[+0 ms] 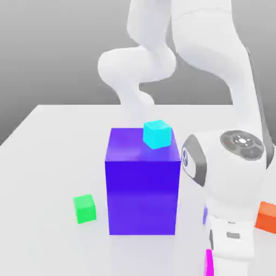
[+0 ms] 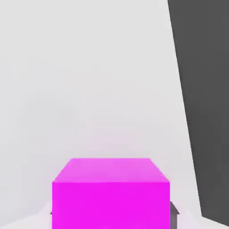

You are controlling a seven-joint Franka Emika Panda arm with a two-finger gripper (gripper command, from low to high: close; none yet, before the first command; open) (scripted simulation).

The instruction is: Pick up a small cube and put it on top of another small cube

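The tool (image 2: 112, 214) sits low over the white tabletop (image 2: 89, 89) at the near edge of the scene, and in the hand view the small, glossy magenta-pink cube (image 2: 111, 197) lies squarely between its dark fingertips (image 2: 174, 210), one of which peeks out at the cube's side. The tool is closed as far as the cube lets it, pinched onto the magenta cube, which seems still to rest on the tabletop; I judge the grasp just made and the lift not yet begun. The cube is centred in the grip, a placing that should keep it level when carried and set down. In the exterior view a sliver of the same magenta shows beneath the white wrist. Just beyond the tool, towards the exterior view's right, a small orange cube (image 1: 267, 215) lies on the tabletop, partly hidden by the arm. Farther off stands a big, glossy blue-violet block (image 1: 142, 183), with a small cyan cube (image 1: 157, 134) perched on its top near the far corner. On the far side of that block from the tool, low on the tabletop, waits the small plain green cube (image 1: 84, 208), the stacking target. The big block stands between tool and target, so the carry will likely need to rise over it or swing around it.
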